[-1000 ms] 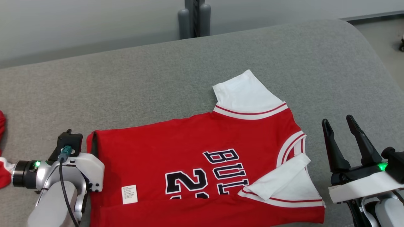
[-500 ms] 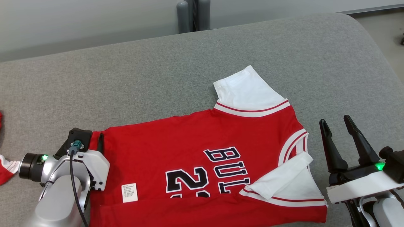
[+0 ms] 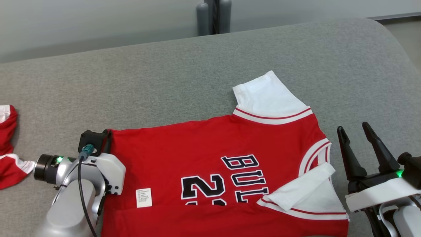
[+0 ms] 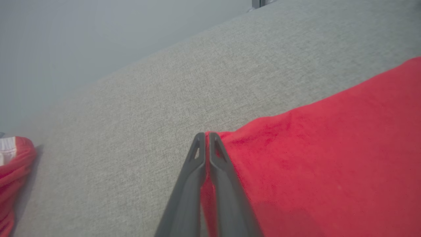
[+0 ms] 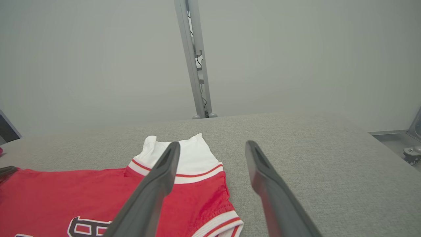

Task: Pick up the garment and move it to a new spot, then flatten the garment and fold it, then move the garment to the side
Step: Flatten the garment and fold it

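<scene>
One corner of the garment (image 3: 213, 144) seemingly in the closed left end effector (image 4: 206, 134); right end effector (image 3: 353, 126) agape beside it.

A grey fabric surface (image 3: 164, 75) carries a spread red jersey (image 3: 197, 148) and, leftward, another red garment (image 3: 10, 171).

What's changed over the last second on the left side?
The left gripper has shut on the red jersey at its hem corner, pinching cloth between its fingers. The right gripper stays open beside the collar end, and the jersey still lies flat.
</scene>
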Robot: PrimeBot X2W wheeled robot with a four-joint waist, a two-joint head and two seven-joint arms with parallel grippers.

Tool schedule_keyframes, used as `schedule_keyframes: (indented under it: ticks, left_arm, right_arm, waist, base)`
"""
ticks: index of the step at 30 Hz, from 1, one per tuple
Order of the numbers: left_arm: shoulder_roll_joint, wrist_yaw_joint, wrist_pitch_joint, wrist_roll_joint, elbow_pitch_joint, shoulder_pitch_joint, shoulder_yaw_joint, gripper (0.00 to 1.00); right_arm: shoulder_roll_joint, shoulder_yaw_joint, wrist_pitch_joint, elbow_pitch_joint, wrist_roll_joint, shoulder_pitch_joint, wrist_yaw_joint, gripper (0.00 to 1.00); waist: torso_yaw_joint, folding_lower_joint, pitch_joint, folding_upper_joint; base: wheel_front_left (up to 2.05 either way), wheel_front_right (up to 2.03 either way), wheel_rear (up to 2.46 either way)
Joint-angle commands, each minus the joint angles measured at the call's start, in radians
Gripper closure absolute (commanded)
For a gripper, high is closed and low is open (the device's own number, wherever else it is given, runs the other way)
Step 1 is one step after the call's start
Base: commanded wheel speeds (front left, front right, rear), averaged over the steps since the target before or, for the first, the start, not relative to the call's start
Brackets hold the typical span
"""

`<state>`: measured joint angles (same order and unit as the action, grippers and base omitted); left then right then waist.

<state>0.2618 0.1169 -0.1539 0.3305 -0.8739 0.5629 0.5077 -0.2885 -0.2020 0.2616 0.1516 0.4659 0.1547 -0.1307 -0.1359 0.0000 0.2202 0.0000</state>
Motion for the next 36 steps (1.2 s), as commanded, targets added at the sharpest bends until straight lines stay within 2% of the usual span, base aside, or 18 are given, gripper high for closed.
schedule_keyframes:
  ticks: [1, 9, 20, 26, 36]
  left_arm:
    - [-0.005, 0.005, -0.019, 0.003, 0.017, 0.003, 0.000, 1.00]
    - [-0.029, 0.010, -0.072, -0.012, 0.145, -0.032, 0.029, 1.00]
    - [-0.070, 0.015, -0.070, -0.034, 0.290, -0.036, 0.087, 1.00]
    - [-0.096, -0.002, -0.080, -0.043, 0.320, -0.019, 0.118, 1.00]
    - [-0.126, -0.014, -0.092, -0.043, 0.319, 0.009, 0.139, 1.00]
  right_arm:
    - [-0.015, 0.007, 0.006, 0.014, 0.004, 0.016, 0.000, 0.00]
    - [-0.036, 0.053, -0.055, 0.124, 0.081, 0.098, 0.000, 0.00]
    - [-0.097, 0.072, -0.284, 0.373, 0.192, 0.347, 0.000, 0.00]
    - [-0.143, 0.017, -0.380, 0.510, 0.201, 0.482, 0.000, 0.00]
    - [-0.197, -0.061, -0.445, 0.642, 0.252, 0.605, 0.000, 0.00]
  waist:
    - [0.017, 0.0000, -0.007, 0.0000]
    - [0.112, 0.0000, -0.013, 0.0000]
    - [0.252, 0.0000, 0.039, 0.0000]
    - [0.307, 0.0000, 0.078, 0.0000]
    - [0.368, 0.0000, 0.121, 0.0000]
  base:
    - [0.00, 0.00, 0.00]
    - [0.00, 0.00, 0.00]
    - [0.00, 0.00, 0.00]
    - [0.00, 0.00, 0.00]
    - [0.00, 0.00, 0.00]
